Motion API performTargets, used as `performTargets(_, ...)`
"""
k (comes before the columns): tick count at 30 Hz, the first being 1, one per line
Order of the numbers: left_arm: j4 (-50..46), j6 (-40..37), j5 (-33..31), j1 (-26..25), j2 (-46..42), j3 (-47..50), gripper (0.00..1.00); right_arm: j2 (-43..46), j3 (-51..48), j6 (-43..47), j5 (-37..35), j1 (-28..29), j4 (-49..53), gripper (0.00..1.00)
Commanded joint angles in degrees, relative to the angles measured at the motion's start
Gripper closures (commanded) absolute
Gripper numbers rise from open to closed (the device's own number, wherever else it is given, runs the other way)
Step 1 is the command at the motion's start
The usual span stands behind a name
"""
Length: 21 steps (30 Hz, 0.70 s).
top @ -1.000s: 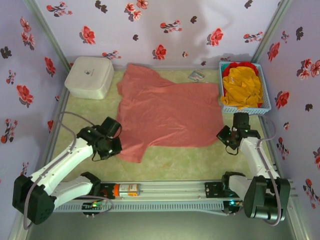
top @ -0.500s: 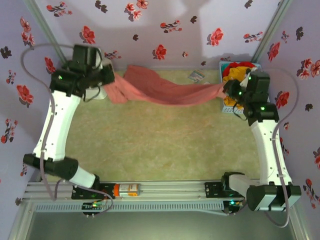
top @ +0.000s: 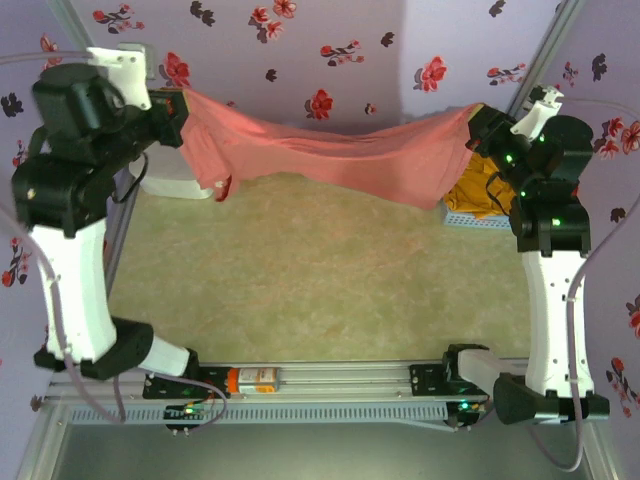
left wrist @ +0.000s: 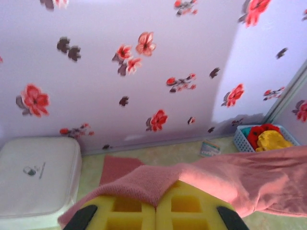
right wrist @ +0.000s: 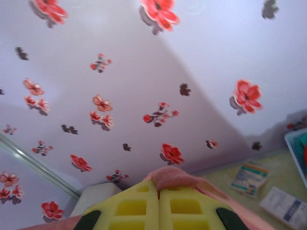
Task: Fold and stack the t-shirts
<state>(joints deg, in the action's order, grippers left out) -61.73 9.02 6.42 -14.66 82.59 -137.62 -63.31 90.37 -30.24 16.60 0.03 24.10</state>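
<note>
One pink t-shirt (top: 330, 160) hung aloft, left claw (left wrist: 156, 207) and right claw (right wrist: 158, 194) each pinching it, one white box (left wrist: 38, 175)

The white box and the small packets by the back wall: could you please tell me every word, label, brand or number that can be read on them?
No text here is legible.
White box: small dark logo with a short word beside it on the lid, too blurred to read.
Teal and white packet: print too small to read.
White packet with a blue band: print blurred, unreadable.
</note>
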Motion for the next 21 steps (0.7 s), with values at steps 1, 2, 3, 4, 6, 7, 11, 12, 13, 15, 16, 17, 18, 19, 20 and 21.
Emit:
performTargets(1,8.8,-4.9,4.1,0.4,-5.1,-1.5,1.0,3.7,3.2,2.5,3.5,0.5,-4.6,1.0)
performTargets(2,8.8,-5.3,4.8,0.4,-6.4,-2.2,1.0,4.6,3.4,2.3,4.2,0.5,-4.9,1.0)
performTargets(3,10.0,-5.4,5.4,0.4,-7.5,-2.4,1.0,5.6,3.3,1.8,4.7,0.6,-5.5,1.0)
performTargets(4,10.8,-5.4,5.8,0.4,-8.8,-2.5,1.0,6.8,3.2,1.4,5.0,0.6,-5.9,1.0)
performTargets(6,12.1,-4.9,7.6,0.4,-11.0,-2.9,1.0,9.1,3.2,1.1,4.8,0.7,-6.5,1.0)
performTargets(7,13.0,-4.7,8.3,0.4,-12.0,-3.0,1.0,10.3,3.2,1.2,4.4,0.7,-6.7,1.0)
performTargets(11,15.8,-4.9,9.2,0.3,-14.1,-3.3,1.0,13.1,5.6,2.5,2.0,0.6,-5.4,1.0)
performTargets(12,16.4,-5.3,9.3,0.3,-14.2,-3.3,1.0,13.1,6.5,2.6,1.4,0.7,-4.7,1.0)
performTargets(13,16.9,-5.7,9.2,0.3,-14.1,-3.1,1.0,12.9,7.6,2.6,1.1,0.6,-3.9,1.0)
performTargets(15,17.4,-5.9,8.3,0.4,-13.4,-3.3,1.0,12.5,8.9,2.1,0.0,0.7,-2.7,1.0)
performTargets(16,17.5,-6.0,7.7,0.4,-12.9,-3.5,1.0,12.0,9.2,1.9,-0.7,0.7,-2.0,1.0)
performTargets(17,17.9,-6.2,7.0,0.4,-12.4,-3.2,1.0,11.5,9.6,1.8,-1.3,0.7,-1.2,1.0)
performTargets(18,18.4,-6.6,6.3,0.4,-11.9,-2.5,1.0,10.9,9.3,1.8,-1.6,0.7,-0.7,1.0)
performTargets(19,18.8,-6.8,5.4,0.4,-11.4,-1.8,1.0,10.3,8.7,1.2,-2.0,0.7,-0.3,1.0)
performTargets(20,19.3,-6.8,4.0,0.4,-10.8,-0.8,1.0,9.3,8.0,0.8,-2.5,0.7,0.2,1.0)
performTargets(21,19.7,-6.8,3.1,0.4,-10.3,0.8,1.0,8.3,6.9,0.5,-2.6,0.6,1.0,1.0)
